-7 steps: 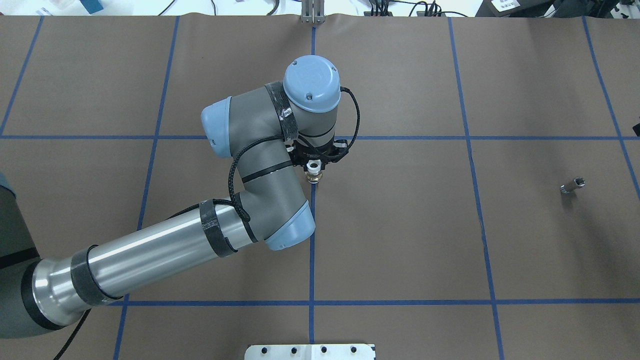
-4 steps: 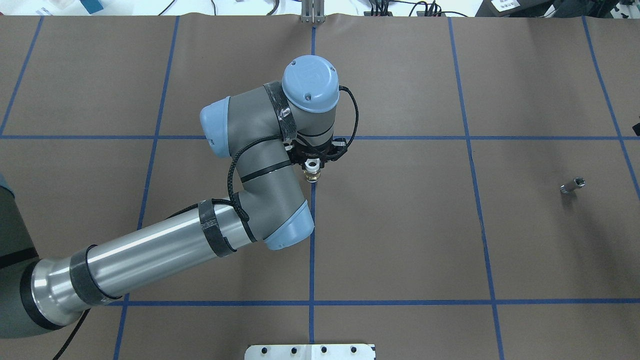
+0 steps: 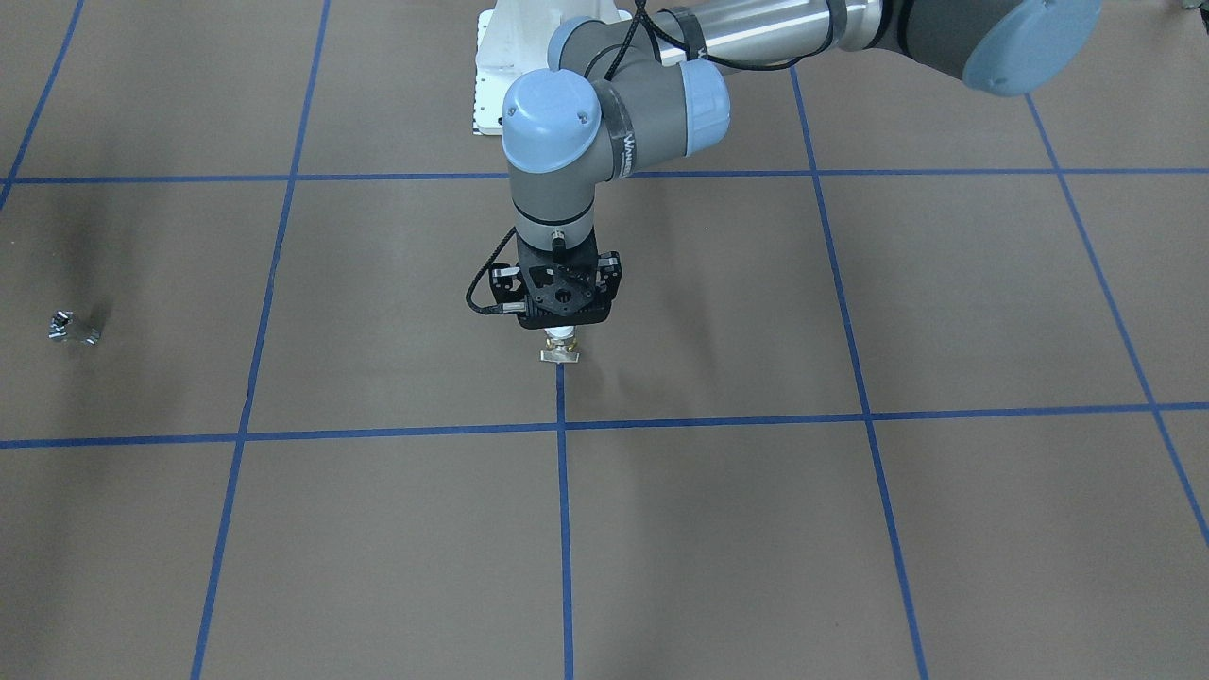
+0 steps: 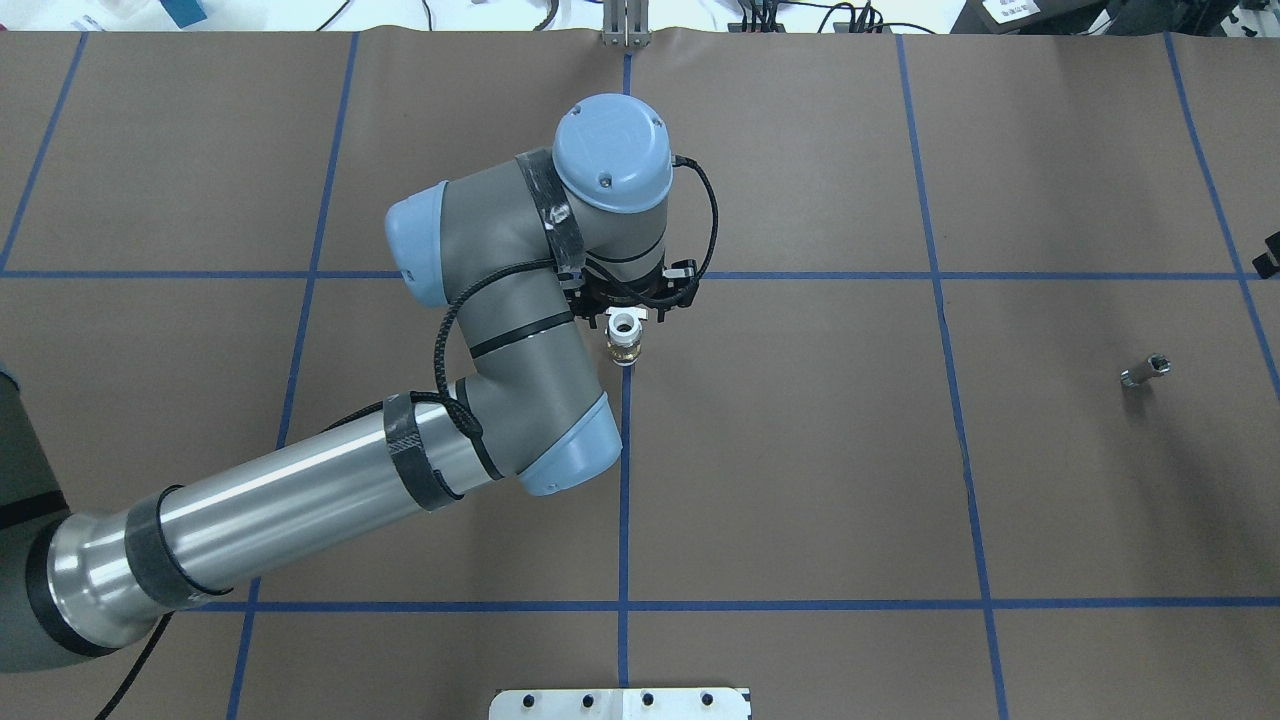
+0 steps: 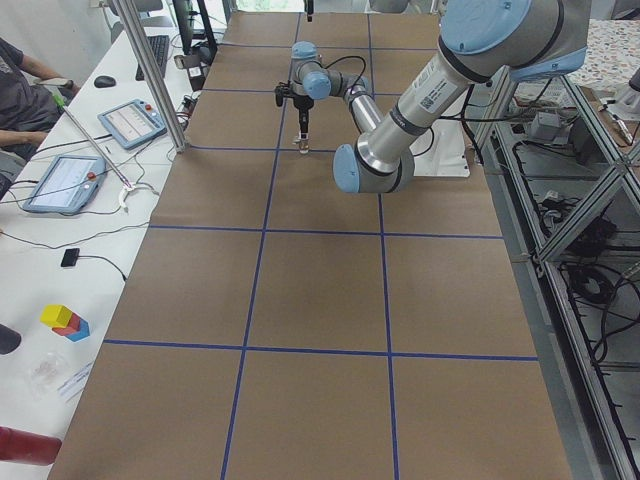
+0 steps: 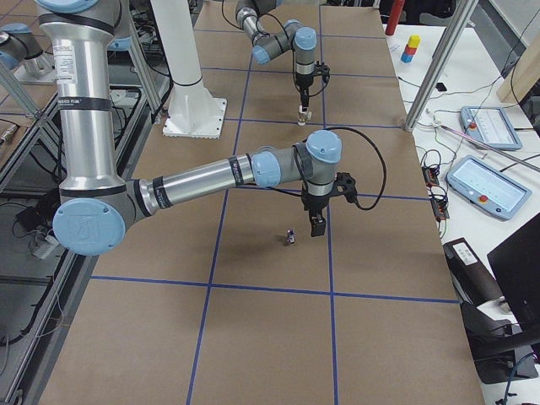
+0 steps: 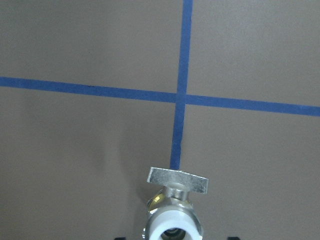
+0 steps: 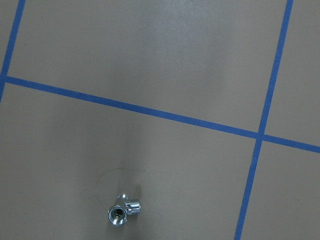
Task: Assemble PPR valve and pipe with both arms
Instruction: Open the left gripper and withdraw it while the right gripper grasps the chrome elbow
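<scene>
The left arm [image 4: 520,300] reaches in from the lower left of the overhead view and bends over the middle of the table [image 4: 800,480]. The table is covered with brown paper and marked with blue tape lines [image 4: 622,500]. The left gripper [image 4: 624,318] points straight down and its jaws stand fairly wide, opening above the white upper end of the valve [image 3: 561,351].

The valve stands upright under the gripper, on the centre tape line in the overhead view. Its white open end faces up, the brass body is below it, and the flat metal handle is turned to the bottom of the front-facing view. In the left wrist view the valve sits at the bottom centre of the frame, over the vertical tape line. Its lower end touches the paper.

The short metal pipe piece [image 4: 1145,371] lies alone on the paper at the right side of the overhead view, well apart from the valve. In the right side view, the right arm [image 6: 211,177] stretches across the middle of the frame. The right gripper [image 6: 317,224] points down from well above the table, to the side of the pipe piece, not touching it. I cannot tell how wide its jaws stand. In the right wrist view the pipe piece lies in the lower left of the frame.
</scene>
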### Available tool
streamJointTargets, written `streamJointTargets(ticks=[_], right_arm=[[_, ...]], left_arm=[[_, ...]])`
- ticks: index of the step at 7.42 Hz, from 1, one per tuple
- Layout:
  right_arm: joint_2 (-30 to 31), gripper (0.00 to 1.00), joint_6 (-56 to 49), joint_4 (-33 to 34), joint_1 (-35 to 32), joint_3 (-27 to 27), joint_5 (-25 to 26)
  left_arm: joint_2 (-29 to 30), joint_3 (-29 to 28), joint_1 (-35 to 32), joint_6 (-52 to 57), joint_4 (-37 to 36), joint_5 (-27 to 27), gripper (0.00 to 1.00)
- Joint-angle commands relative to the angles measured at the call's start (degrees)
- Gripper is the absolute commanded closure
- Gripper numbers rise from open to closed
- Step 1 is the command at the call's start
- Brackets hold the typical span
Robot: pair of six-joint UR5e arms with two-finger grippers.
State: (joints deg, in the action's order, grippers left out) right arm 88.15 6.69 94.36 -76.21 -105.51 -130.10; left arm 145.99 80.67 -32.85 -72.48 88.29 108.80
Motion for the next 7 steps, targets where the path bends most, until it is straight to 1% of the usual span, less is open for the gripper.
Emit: streamJointTargets(ticks=[1,2,3,4,5,7], right_arm=[[1.1,0.0,7.1,-5.9,3.7,1.2,0.0],[3.6,0.0,14.5,-17.0,6.7,4.1,0.3],[5.8,0.0,20.4,-28.6,8.4,8.0,0.4],[6.1,0.02,30.5,-33.8,10.5,8.8,0.6],[6.7,0.03,33.2,-34.4,12.5,8.8,1.2],[7.6,0.07,33.6,-34.4,14.0,9.2,2.7]], left_arm=[[-8.6,12.2,-2.1,0.1,-0.1,0.4,0.23],[-13.7,17.3,-2.3,0.1,0.0,0.4,0.23],[-15.4,19.6,-2.8,0.1,-0.1,0.4,0.24],[-16.3,20.7,-2.8,0.1,-0.1,0.4,0.24],[-16.8,22.0,-2.9,0.1,-0.4,0.4,0.24],[-18.4,23.4,-3.3,0.1,-0.4,0.4,0.24]])
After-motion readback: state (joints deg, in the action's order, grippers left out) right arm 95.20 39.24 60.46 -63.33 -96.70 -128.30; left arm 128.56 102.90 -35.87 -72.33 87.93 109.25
